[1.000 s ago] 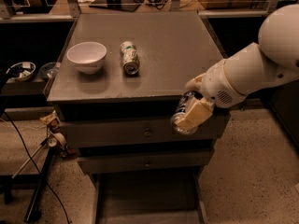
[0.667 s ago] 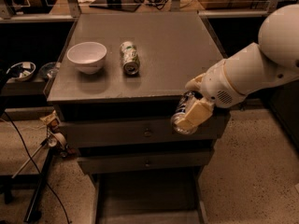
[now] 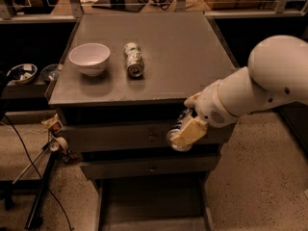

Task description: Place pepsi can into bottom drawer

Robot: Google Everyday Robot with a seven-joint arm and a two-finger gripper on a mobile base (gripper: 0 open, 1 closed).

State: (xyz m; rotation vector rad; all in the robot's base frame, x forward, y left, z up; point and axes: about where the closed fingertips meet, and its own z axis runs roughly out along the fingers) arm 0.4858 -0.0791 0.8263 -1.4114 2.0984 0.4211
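Slightly lower and further to the left than a second ago, the gripper (image 3: 186,131) is seen in front of the grey cabinet's two upper drawers, at their right end; nothing else appears to have been shifted. The pepsi can (image 3: 174,139) is held in it, the jaws being clamped across the can's body; only a silver end and a sliver of dark blue side can be made out past the pale fingers (image 3: 193,129).

The can's long axis is tilted, with the silver end turned down and to the left. The bottom drawer (image 3: 144,203) is pulled out and lies below the can, its open tray reaching towards the lower edge of the view; the can is judged to hang over the tray's right part or close to its right wall, so a descent with a small correction to the left would be called for before release.

On the cabinet top (image 3: 187,52) a white bowl (image 3: 90,57) and a green-and-white can (image 3: 133,59) are left lying side by side, well apart from the gripper.
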